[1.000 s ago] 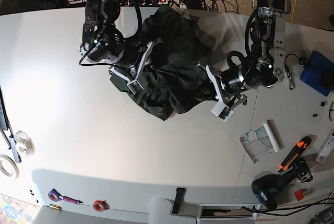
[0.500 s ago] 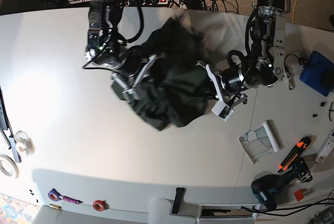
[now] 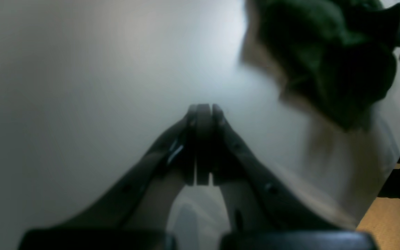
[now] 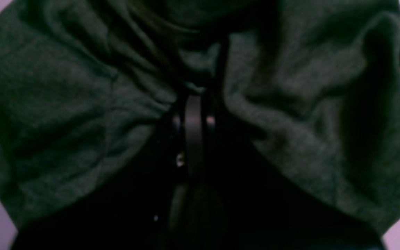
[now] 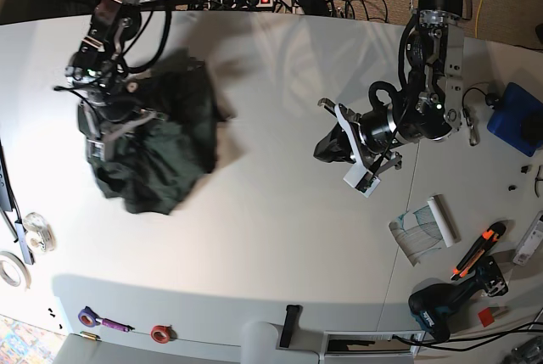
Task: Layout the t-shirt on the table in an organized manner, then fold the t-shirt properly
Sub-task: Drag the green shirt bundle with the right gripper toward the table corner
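Here, the dark green t-shirt (image 5: 157,148) lies bunched at the left side of the base view, well apart from the mid-table spot it occupied half a second earlier. The right gripper (image 4: 193,114) has carried it there. In the right wrist view its jaws are pinched together on a fold of the cloth, with fabric draped on both sides. The left gripper (image 5: 331,145), which stood against the garment's edge a moment ago, now hangs over bare table (image 5: 271,237) near the centre. The left wrist view shows its jaws pressed together with nothing between them, and the shirt only as a blurred mass at upper right. The change suggests the garment is being dragged or swung by a single hold to shake it open. It remains a crumpled heap with no hem, sleeve or collar laid flat, so the layout stage is judged barely begun and folding has not started. A second grasp by the free arm on an opposite edge would probably be needed to spread the cloth. No container takes part in the task. A blue case (image 5: 516,118) at the right edge carries a dark item that cannot be identified. Loose tools lie along the right edge, among them a cordless drill (image 5: 441,305) and an orange utility knife (image 5: 479,249), all well clear of the shirt.
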Controlling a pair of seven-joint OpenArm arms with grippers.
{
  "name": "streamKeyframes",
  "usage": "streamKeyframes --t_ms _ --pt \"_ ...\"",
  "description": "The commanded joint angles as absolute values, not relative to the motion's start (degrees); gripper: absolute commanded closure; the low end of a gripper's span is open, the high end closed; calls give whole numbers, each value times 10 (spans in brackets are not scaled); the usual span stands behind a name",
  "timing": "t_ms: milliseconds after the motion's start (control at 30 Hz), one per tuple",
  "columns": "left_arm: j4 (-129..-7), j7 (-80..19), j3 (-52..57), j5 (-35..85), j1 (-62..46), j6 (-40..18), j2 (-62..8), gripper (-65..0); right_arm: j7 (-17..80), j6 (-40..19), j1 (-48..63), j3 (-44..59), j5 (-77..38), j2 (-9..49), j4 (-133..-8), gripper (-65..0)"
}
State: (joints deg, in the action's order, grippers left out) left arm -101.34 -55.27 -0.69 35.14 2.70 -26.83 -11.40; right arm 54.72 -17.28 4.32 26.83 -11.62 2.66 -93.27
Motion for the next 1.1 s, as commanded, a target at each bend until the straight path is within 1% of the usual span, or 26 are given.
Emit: streamKeyframes --t_ms 0,100,233,400,533,633,700,933,1033,1067 --pt "-1022 -540 -6 361 36 -271 -114 0 630 -152 59 282 -56 29 -921 0" --pt "-1022 -540 -6 373 36 -271 -114 0 635 -157 58 305 -76 29 -921 0" --pt "-1022 -540 -6 377 36 -271 -114 0 641 -197 58 312 -80 30 -922 0" --pt "-1022 -540 -6 377 36 -271 -114 0 655 -219 58 312 -150 49 -931 0" --pt "-1022 -540 -6 377 36 -271 -114 0 693 -225 58 312 -200 67 -979 -4" --pt "-1022 -540 -6 377 36 -271 -114 0 720 -227 58 312 -231 80 -1028 -111" --pt "-1022 -540 -6 378 36 -271 -114 0 728 -227 59 312 -233 83 -1060 -148" --pt "-1022 -540 -6 377 36 -271 -114 0 713 -225 58 312 -224 83 -1129 -150" --pt "-1022 -540 -6 377 36 -271 -114 0 686 -225 58 312 -180 90 -1136 -148" --pt "-1022 -540 -6 377 36 -271 -114 0 679 -225 59 312 -158 94 -1136 -127"
